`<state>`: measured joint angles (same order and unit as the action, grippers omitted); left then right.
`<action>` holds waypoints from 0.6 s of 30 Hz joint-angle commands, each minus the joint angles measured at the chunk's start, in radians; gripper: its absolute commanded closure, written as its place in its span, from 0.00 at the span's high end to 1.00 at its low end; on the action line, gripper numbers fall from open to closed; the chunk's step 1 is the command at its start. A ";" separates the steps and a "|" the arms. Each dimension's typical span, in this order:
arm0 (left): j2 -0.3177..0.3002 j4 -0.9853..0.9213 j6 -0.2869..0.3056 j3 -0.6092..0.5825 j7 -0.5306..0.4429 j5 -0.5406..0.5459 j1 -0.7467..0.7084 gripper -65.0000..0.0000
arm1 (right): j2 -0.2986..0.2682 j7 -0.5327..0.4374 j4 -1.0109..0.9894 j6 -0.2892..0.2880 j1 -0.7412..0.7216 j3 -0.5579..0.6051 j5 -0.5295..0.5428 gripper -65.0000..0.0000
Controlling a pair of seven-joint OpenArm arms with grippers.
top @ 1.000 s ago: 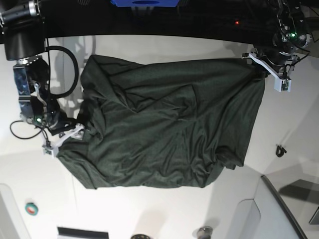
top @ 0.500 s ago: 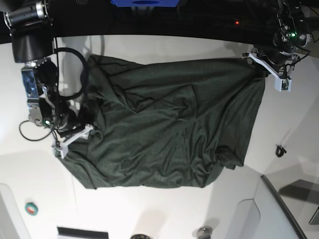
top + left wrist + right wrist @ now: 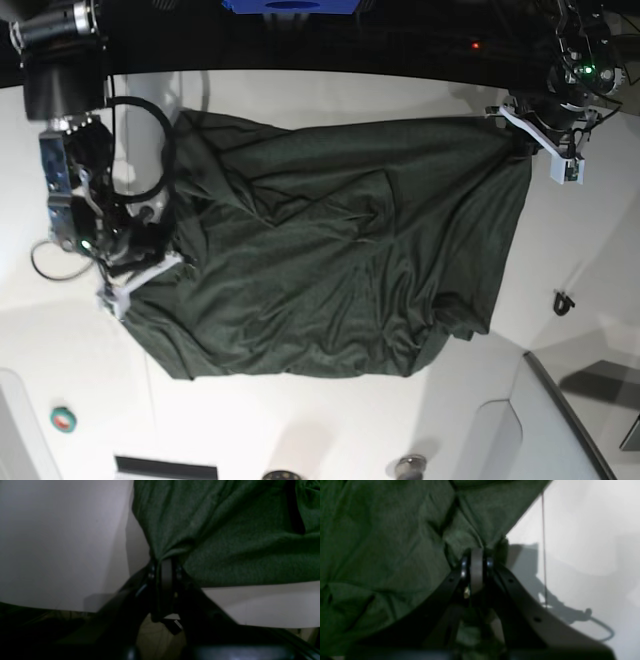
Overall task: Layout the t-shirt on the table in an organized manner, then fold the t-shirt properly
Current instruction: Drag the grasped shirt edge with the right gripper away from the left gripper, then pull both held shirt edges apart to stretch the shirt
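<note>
The dark green t-shirt (image 3: 340, 250) lies spread and wrinkled across the white table (image 3: 300, 420). My left gripper (image 3: 520, 140) is at the shirt's top right corner in the base view; in the left wrist view it (image 3: 165, 563) is shut on a pinch of the t-shirt (image 3: 225, 535). My right gripper (image 3: 175, 260) is at the shirt's left edge; in the right wrist view it (image 3: 477, 555) is shut on the t-shirt (image 3: 382, 542), with cloth bunched at its tips.
A dark band (image 3: 320, 40) runs along the table's far edge. A small black object (image 3: 563, 301) lies on the right. A round red and green item (image 3: 63, 419) sits at the lower left. A grey panel (image 3: 580, 420) fills the lower right corner.
My right arm moved right at the shirt's left edge, then back a little to the left. The left arm has not moved.
</note>
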<state>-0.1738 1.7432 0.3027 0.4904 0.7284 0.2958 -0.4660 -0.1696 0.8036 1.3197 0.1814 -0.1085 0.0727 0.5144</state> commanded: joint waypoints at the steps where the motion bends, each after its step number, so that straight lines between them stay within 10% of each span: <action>1: -0.013 0.016 -0.003 0.006 -0.017 0.004 -0.003 0.00 | -0.011 0.006 0.050 -0.004 0.006 -0.029 -0.001 0.01; 12: -0.013 0.021 -0.003 0.006 -0.017 0.007 -0.015 0.00 | -0.064 0.136 0.366 -0.006 0.289 -0.284 0.002 0.01; 18: -0.013 0.021 -0.003 0.004 -0.017 0.009 -0.006 0.00 | -0.063 0.142 0.199 -0.006 0.240 -0.247 -0.001 0.06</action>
<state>-0.1749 1.7439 0.3027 0.4892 0.7288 0.2989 -0.4683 -0.2176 0.9508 1.5028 0.1749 0.1329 -0.1699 0.5190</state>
